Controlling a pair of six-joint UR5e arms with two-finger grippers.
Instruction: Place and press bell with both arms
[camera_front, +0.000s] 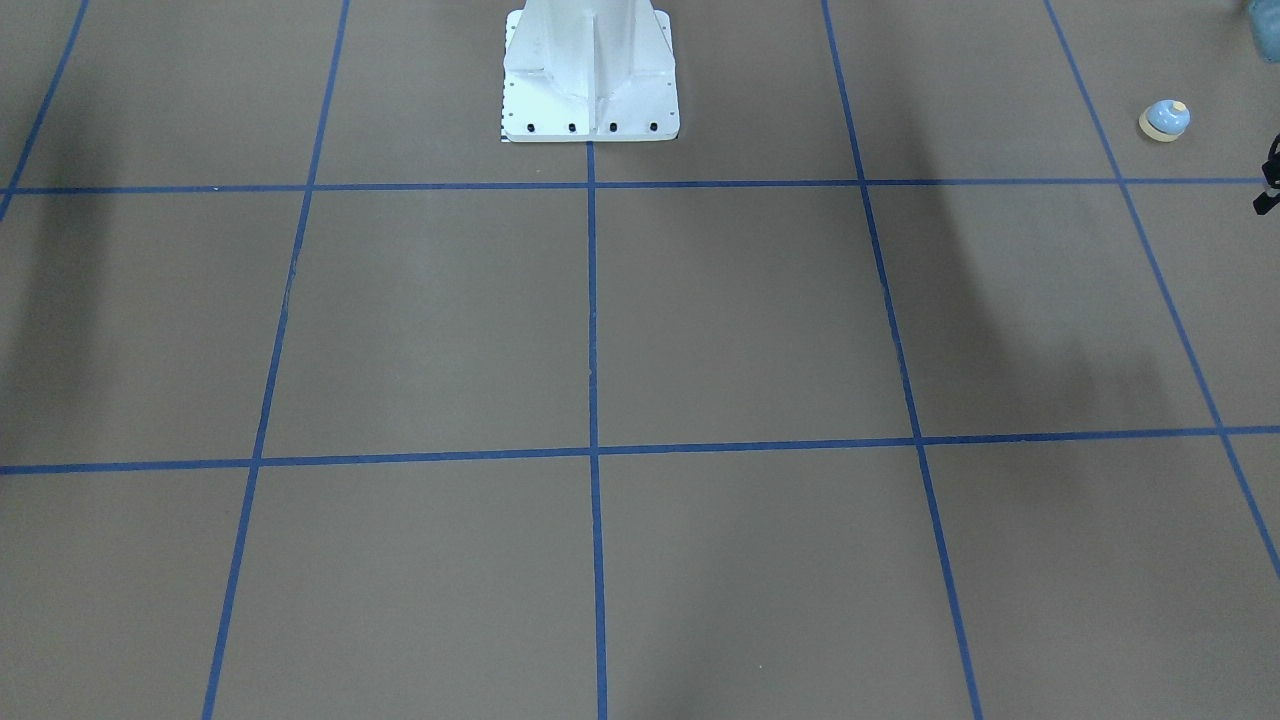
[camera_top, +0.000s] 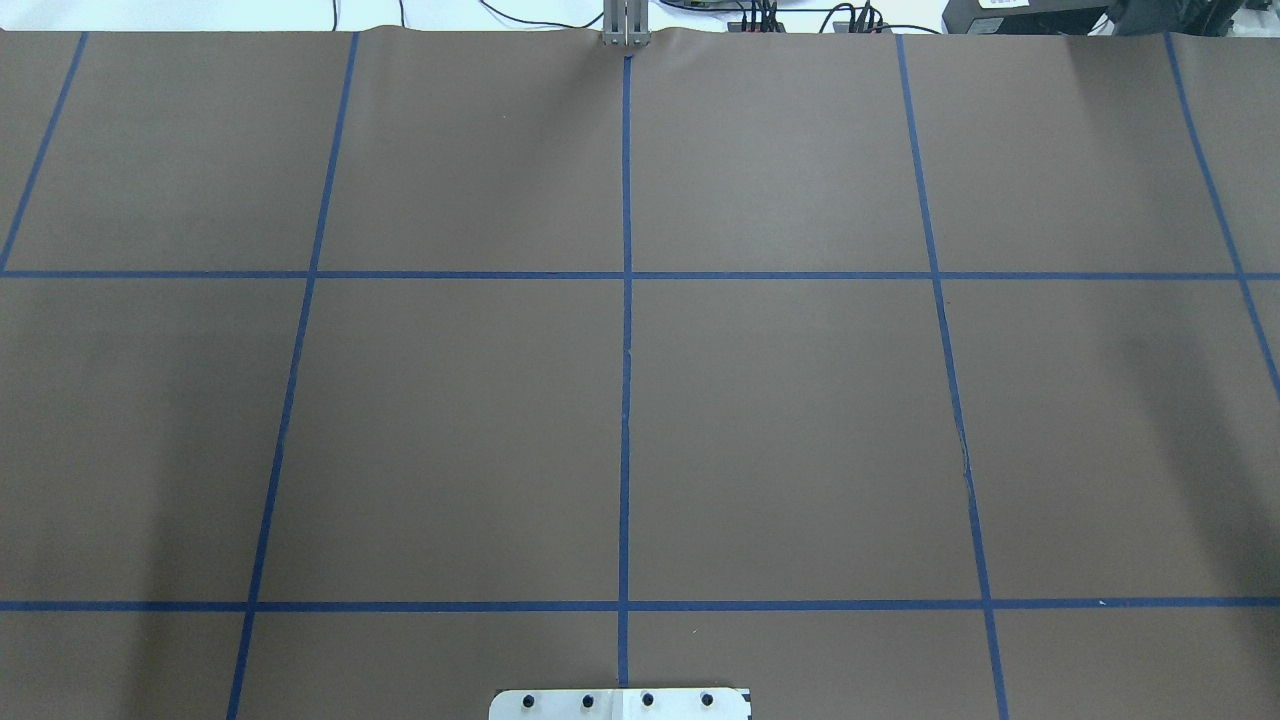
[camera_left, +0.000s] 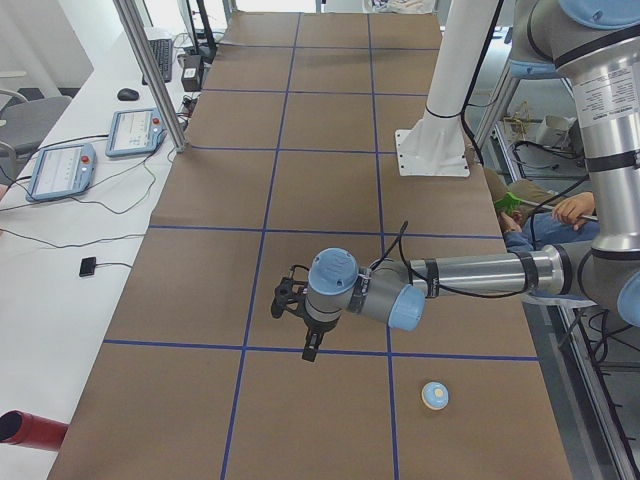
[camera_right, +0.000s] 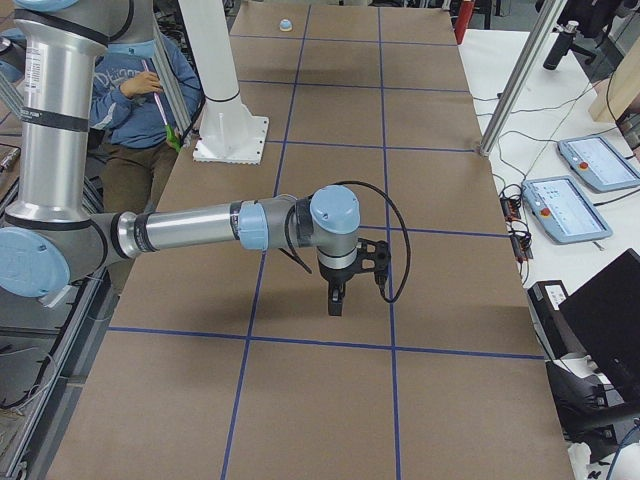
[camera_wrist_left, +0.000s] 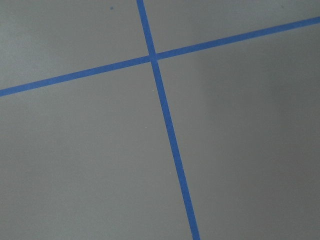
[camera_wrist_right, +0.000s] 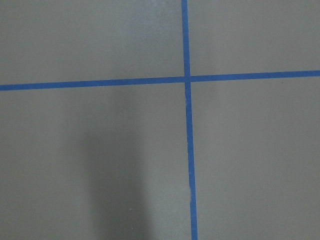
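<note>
1. Front-facing view: the bell (camera_front: 1165, 120) stands upright on the brown table (camera_front: 750, 320), in the far right square, well apart from the white pedestal (camera_front: 590, 80). A black scrap at the right edge may be part of my left claw, though I cannot be sure.
2. Overhead view: I get the table's grid of blue tape (camera_top: 625, 400) and the pedestal's foot plate at the near edge.
3. Left-end view: my left arm (camera_left: 480, 272) reaches out level over the table, and the left claw (camera_left: 311, 350) points straight down over a tape line. The bell sits nearer and to the right of it, in the next square, not touching. I cannot tell whether the fingers are parted or closed.
4. Right-end view: my right arm (camera_right: 190, 228) is stretched out the same way, with the right claw (camera_right: 336, 305) pointing down beside a tape line. Its grip I cannot tell either. The bell is at the table's far end.
5. Left wrist view: a tape crossing on bare table.
6. Right wrist view: another tape crossing.
</note>
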